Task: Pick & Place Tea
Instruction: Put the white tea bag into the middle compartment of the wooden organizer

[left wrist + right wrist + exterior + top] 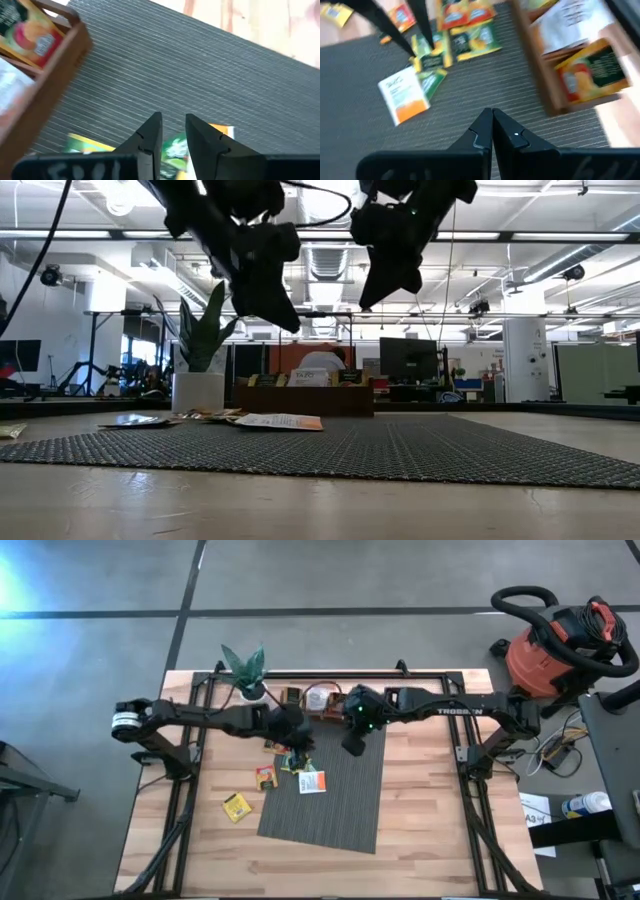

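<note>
Dark left gripper [173,131] fingers slightly apart, nothing between them, raised over grey mat [345,800] edge above loose tea sachets [312,782], right gripper [493,124] pressed together and empty over mat, wooden tray [547,95] with more sachets beside, plant [246,668] at table's back.

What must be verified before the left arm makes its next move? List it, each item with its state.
1. Left gripper is over the sachet pile at the grey mat's left edge: ok.
2. Left gripper has a grip on the green sachet just ahead of it: not ok.
3. Right gripper is shut, empty and raised above the mat: ok.
4. Wooden tray is close by, at the mat's far edge: ok.
5. All tea is gathered: not ok, the yellow sachet lies off the mat on the wood.
</note>
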Controlling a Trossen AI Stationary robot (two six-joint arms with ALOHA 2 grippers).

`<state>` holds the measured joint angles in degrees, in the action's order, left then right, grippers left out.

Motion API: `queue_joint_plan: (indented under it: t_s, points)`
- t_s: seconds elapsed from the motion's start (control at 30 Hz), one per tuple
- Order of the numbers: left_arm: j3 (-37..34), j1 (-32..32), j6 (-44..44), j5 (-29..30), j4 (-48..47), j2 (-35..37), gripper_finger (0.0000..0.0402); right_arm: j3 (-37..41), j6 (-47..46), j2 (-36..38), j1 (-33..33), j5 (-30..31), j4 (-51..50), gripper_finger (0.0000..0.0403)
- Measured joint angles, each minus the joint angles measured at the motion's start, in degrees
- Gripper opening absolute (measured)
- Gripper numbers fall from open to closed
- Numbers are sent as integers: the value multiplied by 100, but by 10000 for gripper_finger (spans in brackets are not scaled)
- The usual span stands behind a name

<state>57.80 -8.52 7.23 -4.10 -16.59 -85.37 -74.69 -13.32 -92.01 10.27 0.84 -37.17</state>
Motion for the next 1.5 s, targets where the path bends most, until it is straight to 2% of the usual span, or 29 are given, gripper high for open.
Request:
queue_joint_plan:
  t_s: [0.13, 0.5, 0.7, 0.87, 1.0, 1.1, 1.37, 1.5]
  points:
    - [0, 443, 538, 319, -1, 0, 80, 15, 36, 0, -411, -228, -6, 9]
    - [1, 1864, 1987, 1479, 1, 0, 80, 37, -177, 0, -1234, -194, 101, 9]
    - [-76, 2468, 2740, 1946, 3, -24, 80, 174, -711, -55, -1543, -301, 923, 9]
    - [-581, 2743, 3606, 2000, 64, -41, 80, 247, -997, -376, -1742, -621, 1398, 9]
    - [-1066, 2959, 4304, 2501, 736, -25, 80, 272, -1025, -725, -1819, -647, 1354, 9]
    - [-1379, 3067, 4633, 2933, 1627, -15, 80, 279, -1034, -985, -1820, -647, 1379, 9]
    - [-2445, 3052, 6344, 3389, 3120, -56, 80, 266, -983, -1588, -1681, -741, 1598, 9]
    - [-2862, 3031, 7095, 3325, 3844, -85, 80, 112, -975, -1907, -1456, -887, 1639, 9]
